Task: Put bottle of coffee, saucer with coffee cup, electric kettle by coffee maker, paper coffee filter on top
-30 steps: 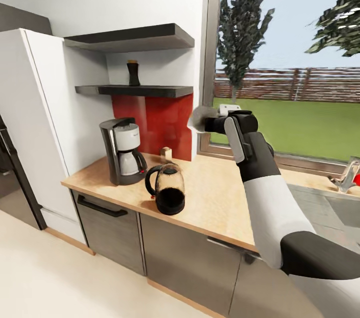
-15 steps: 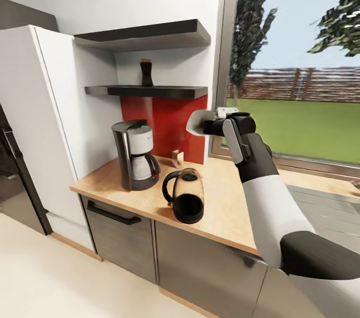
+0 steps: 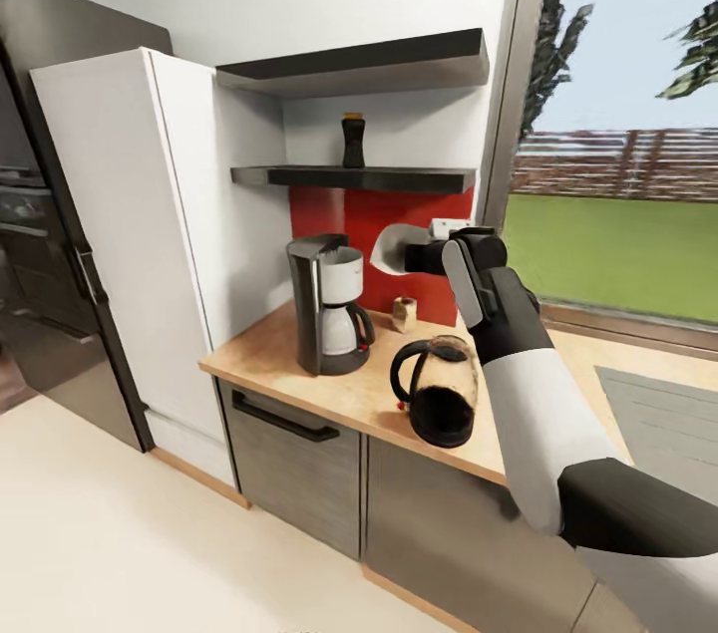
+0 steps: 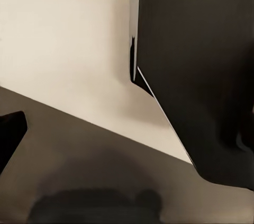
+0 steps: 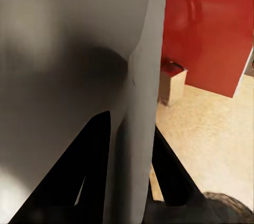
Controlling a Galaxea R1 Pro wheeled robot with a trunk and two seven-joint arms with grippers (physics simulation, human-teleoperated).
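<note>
The coffee maker [image 3: 327,309] stands on the kitchen countertop [image 3: 279,362] near its left end. To its right, close by, is the electric kettle [image 3: 439,396], whose top edge shows in the right wrist view [image 5: 228,208]. The bottle of coffee [image 3: 353,142] stands on the kitchen shelf [image 3: 399,179] above. My right gripper [image 3: 424,254] hovers above the kettle, shut on an off-white flat piece, apparently the paper coffee filter [image 3: 397,247]. Its edge sits between the fingers [image 5: 92,166] in the right wrist view. Saucer and coffee cup are out of view.
A small brown box [image 3: 404,314] sits against the red backsplash [image 3: 349,214] behind the kettle. A tall white cabinet [image 3: 110,214] borders the counter's left end, with dark appliances beyond. A window is at the right. The left wrist view faces pale floor and a dark panel [image 4: 196,65].
The view has swung, so the counter, the shelves and the machines sit further right in the picture. My right arm keeps its pose, still holding the off-white piece.
</note>
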